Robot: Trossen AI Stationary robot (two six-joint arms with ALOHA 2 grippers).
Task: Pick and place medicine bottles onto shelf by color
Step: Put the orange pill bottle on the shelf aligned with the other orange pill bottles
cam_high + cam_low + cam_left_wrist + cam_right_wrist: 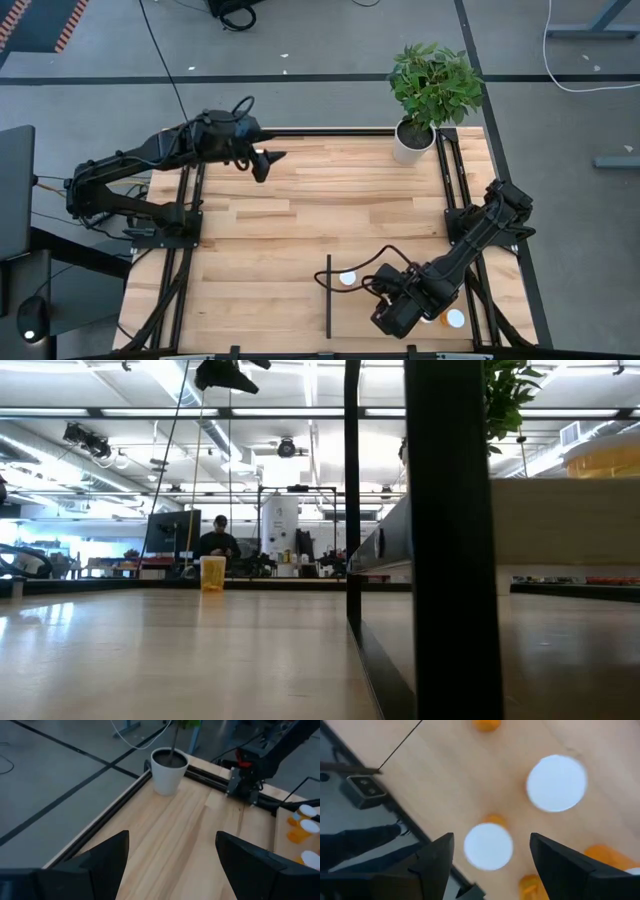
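My right gripper [492,870] is open and points down over the shelf [400,262], the light-wood panel right of the thin black strip [328,296]. In the right wrist view an orange bottle with a white cap [488,846] stands upright below and between the fingers, apart from both. Another white cap [556,783] and several orange bottles [605,855] stand around it. The high view shows a white cap [347,279] beside the strip and another [455,318] past the gripper [395,315]. My left gripper [265,160] is open and waits above the table's far left part.
A white plant pot [411,141] with a green plant stands at the table's far right corner. Black rails [190,250] run along both sides. In the low view a dark upright bar [445,540] blocks much of the picture, and a person sits far behind the table.
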